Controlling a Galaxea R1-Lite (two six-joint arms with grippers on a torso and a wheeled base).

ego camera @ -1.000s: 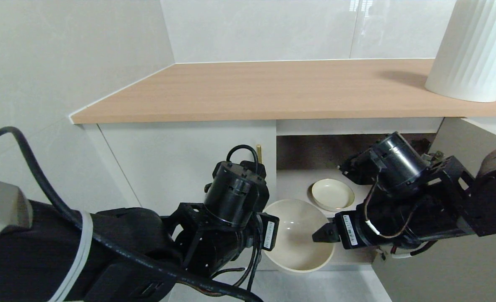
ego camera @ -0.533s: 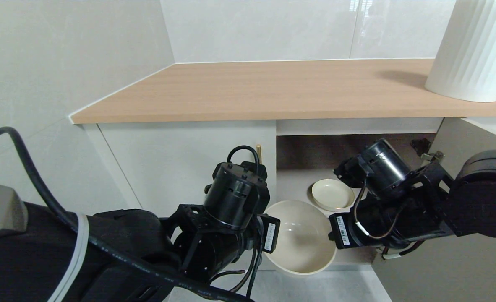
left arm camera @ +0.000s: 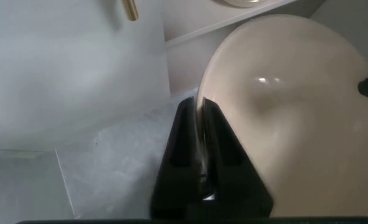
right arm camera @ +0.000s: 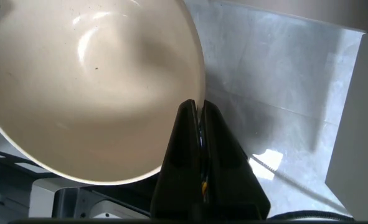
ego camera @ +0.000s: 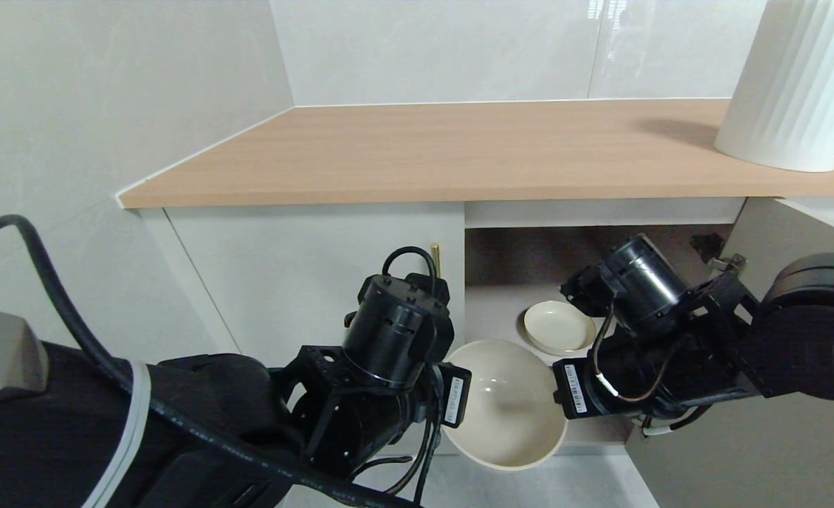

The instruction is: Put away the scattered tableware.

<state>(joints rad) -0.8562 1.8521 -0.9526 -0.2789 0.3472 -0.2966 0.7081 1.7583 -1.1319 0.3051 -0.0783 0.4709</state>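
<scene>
Looking at this one, the bowl hangs in the air just in front of the open cabinet, low by the front edge of its shelf, and it's pinched from both sides. The left gripper has its jaws clamped on the rim on the bowl's left side, and the right gripper is nipped onto the opposite rim, with barely more than the wall's thickness between its jaws. My guess is glazed ceramic: stiff, glossy (you can see the light spots on the inside), so probably slick under hard fingertips, and it would chip or shatter if it dropped onto the floor below. It's a big, deep bowl, so I'd expect some real weight, and a thin rim pinch doesn't give much bite. Holding it at two opposite points of the rim, one finger inside and one outside, looks like the sensible way, since it splits the load and stops the bowl swinging. The catch is that both arms need to travel together, or they'll twist it out of a pinch. A small plate already sits near the middle of the shelf, so I'd aim to stack the bowl on top of it. The white ribbed vase at the right end of the worktop is well out of the way.
</scene>
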